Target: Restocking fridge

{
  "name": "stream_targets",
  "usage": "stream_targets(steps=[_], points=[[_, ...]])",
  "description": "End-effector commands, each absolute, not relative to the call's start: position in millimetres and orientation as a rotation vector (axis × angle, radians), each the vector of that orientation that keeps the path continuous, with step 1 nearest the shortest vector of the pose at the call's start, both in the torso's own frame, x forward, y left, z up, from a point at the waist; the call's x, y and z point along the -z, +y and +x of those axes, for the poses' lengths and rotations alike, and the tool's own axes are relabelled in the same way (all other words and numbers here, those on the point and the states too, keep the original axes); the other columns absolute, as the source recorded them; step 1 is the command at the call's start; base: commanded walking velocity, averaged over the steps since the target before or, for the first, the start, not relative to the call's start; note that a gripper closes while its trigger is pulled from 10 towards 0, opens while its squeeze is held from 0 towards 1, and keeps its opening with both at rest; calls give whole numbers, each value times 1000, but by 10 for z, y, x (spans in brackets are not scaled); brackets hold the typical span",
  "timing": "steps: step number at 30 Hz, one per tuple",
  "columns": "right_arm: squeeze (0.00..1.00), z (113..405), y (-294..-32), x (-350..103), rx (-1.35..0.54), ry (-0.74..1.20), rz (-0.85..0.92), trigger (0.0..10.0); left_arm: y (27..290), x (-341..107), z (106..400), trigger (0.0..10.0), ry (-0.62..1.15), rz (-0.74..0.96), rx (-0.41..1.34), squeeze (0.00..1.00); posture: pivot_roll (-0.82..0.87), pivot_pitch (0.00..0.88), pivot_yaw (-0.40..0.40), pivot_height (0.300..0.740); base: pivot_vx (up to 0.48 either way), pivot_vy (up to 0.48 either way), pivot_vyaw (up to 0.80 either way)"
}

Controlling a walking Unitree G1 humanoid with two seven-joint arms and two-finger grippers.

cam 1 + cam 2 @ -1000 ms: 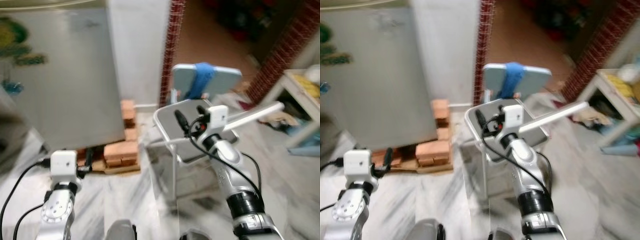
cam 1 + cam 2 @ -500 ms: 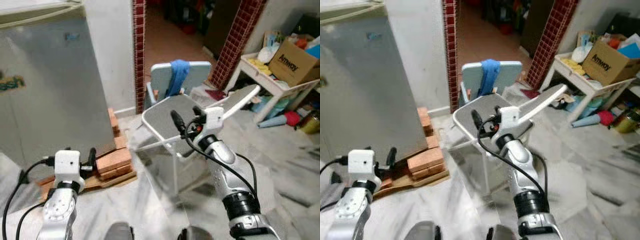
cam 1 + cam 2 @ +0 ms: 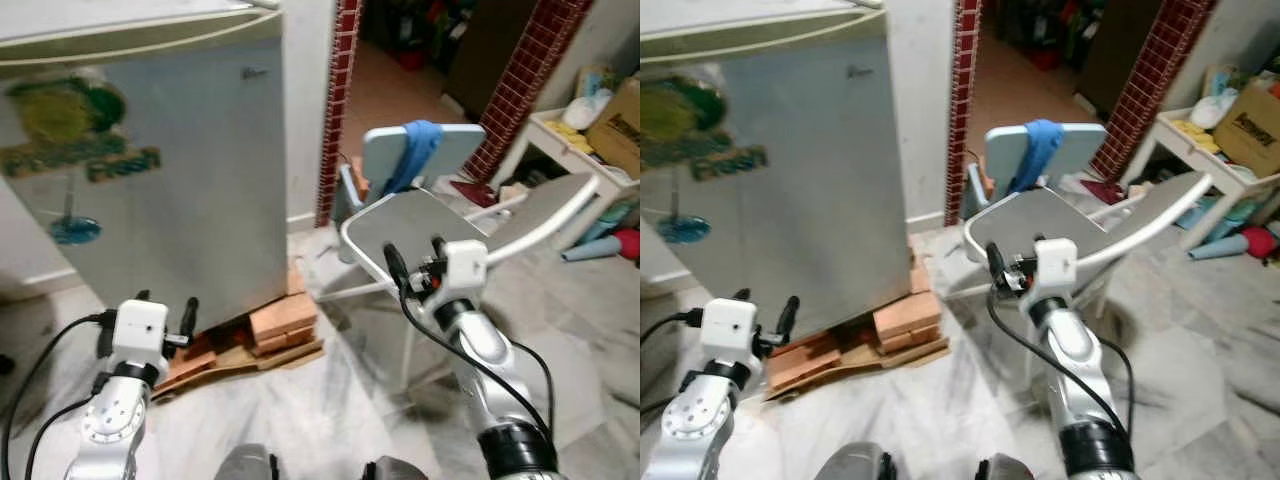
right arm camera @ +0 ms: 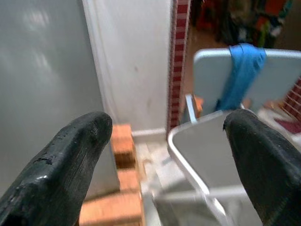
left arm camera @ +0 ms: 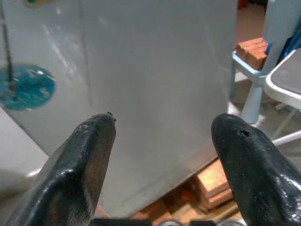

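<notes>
Left tool (image 3: 165, 306): fingers apart, empty, raised before fridge (image 3: 150, 170). Fridge: grey, door closed, green and blue stickers on front, standing on bricks (image 3: 283, 318) over marble floor (image 3: 330, 410). Right tool (image 3: 412, 262): fingers apart, empty, held over grey chair (image 3: 420, 225). Blue cloth (image 3: 410, 150) draped over pale chair (image 3: 452, 150) behind. Far right: white counter (image 3: 1185, 145) with cardboard box (image 3: 1250, 115).

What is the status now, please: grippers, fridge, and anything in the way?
Left gripper open, empty, facing the fridge. Right gripper open, empty, above the chair. Fridge door shut, fridge resting on bricks. Chair stands beside the fridge.
</notes>
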State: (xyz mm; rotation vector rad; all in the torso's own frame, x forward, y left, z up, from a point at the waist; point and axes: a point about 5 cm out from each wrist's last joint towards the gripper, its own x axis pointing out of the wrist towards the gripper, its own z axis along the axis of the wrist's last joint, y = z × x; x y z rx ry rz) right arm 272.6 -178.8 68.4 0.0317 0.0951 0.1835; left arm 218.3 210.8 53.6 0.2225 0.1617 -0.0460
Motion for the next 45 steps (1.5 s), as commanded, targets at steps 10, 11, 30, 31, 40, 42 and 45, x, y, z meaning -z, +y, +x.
stream_targets(steps=[10, 11, 30, 31, 40, 42, 45], points=[[0, 2369, -1914, -550, -234, 207, -70, 10000, 1976, -560, 2226, 10000, 145, 219, 138, 0, 102, 0, 62, 740, 0, 0, 0], [0, 2364, -1925, -579, -227, 201, -51, 10000, 1959, -533, 2188, 10000, 154, 210, 143, 0, 97, 0, 61, 740, 0, 0, 0], [0, 2419, -1916, -561, -53, 158, -82, 10000, 1811, -418, 2078, 10000, 168, 228, 165, 0, 87, 0, 29, 740, 0, 149, 0], [0, 2431, -1904, -563, -54, 161, -66, 10000, 1793, -413, 2069, 10000, 174, 225, 181, 0, 89, 0, 28, 740, 0, 465, 0], [0, 2521, -1701, -581, -119, 137, 1, 10000, 1626, -342, 1987, 10000, 195, 244, 281, 0, 99, 0, 17, 740, 0, 456, 0], [0, 2539, -1708, -585, -114, 136, 3, 10000, 1640, -357, 2010, 10000, 192, 246, 281, 0, 98, 0, 17, 740, 0, 450, 0], [0, 2556, -1733, -601, -105, 130, -2, 10000, 1663, -362, 2029, 10000, 196, 242, 282, 0, 93, 0, 14, 740, 0, 450, 0]])
